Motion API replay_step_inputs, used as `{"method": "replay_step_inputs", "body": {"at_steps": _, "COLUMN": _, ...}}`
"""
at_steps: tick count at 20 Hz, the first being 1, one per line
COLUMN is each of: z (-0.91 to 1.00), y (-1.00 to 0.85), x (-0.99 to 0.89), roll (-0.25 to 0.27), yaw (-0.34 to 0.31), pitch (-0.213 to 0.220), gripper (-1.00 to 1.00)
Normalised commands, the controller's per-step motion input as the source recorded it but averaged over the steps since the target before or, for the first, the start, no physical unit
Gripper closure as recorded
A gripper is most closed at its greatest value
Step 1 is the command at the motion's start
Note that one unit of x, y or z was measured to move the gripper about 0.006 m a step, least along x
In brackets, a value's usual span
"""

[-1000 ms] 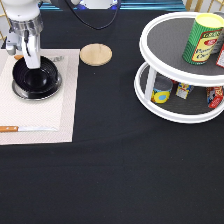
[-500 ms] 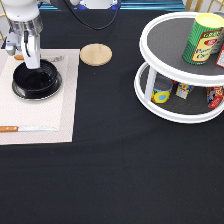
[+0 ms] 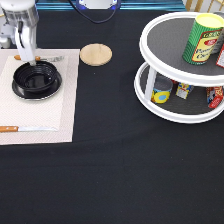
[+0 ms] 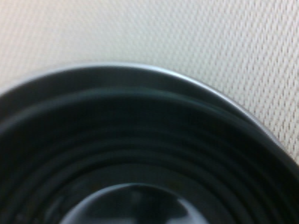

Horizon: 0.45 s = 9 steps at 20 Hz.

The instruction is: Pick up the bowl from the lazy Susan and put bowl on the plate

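Observation:
The glossy black bowl (image 3: 37,80) sits on the beige placemat (image 3: 60,110) at the exterior view's left. It covers the silver plate, of which only a thin shiny rim (image 4: 157,71) shows around the bowl (image 4: 131,165) in the wrist view. My gripper (image 3: 24,56) hangs just above the bowl's far rim, open and holding nothing, apart from the bowl. The white two-tier lazy Susan (image 3: 150,60) stands at the exterior view's right with no bowl on it.
A round wooden coaster (image 3: 95,54) lies between the placemat and the lazy Susan. A fork (image 3: 49,59) and a knife (image 3: 25,129) lie on the placemat. A green can (image 3: 202,39) stands on the top tier, with a small can and some small boxes below.
The gripper has lifted up and back from inside the bowl to above its far rim. The bowl stays on the plate.

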Motion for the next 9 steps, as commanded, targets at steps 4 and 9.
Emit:
{"method": "replay_step_inputs", "body": {"at_steps": 4, "z": 0.51, "y": 0.15, "x": 0.23, "roll": -0.076, "yaw": 0.013, "pitch": 0.096, "gripper": -1.0}}
{"method": "replay_step_inputs", "body": {"at_steps": 9, "z": 0.0, "y": 0.0, "x": 0.0, "roll": 0.0, "yaw": 0.0, "pitch": 0.0, "gripper": -1.0}}
